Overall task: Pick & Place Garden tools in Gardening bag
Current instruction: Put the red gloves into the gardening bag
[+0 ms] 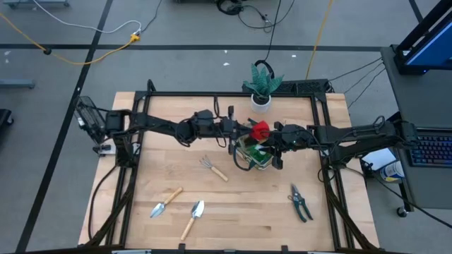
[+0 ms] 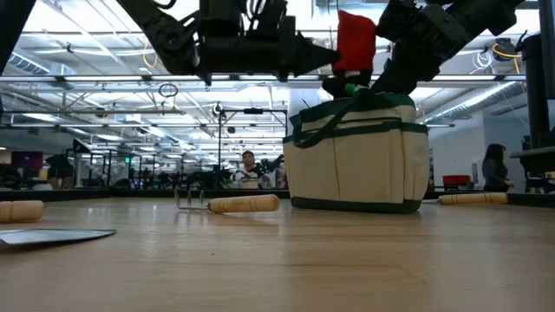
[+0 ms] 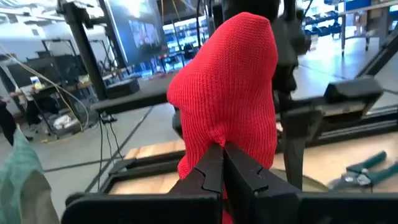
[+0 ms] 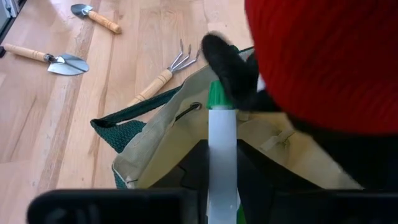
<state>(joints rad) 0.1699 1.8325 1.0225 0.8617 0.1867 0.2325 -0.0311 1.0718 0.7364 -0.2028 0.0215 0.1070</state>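
- Left gripper, mid-frame in the high view, is pinched tight on the red glove, which hangs just above the bag's open mouth.
- Right gripper reaches into the bag from the right; its fingers look closed round a white-and-green piece.
- Rake, trowels and shears lie on the bench, lower frame.

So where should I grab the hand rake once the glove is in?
Take the hand rake by its wooden handle, from straight above: it lies flat on the table, clear of the gardening bag, tines pointing away from the handle, so close across the handle's middle.
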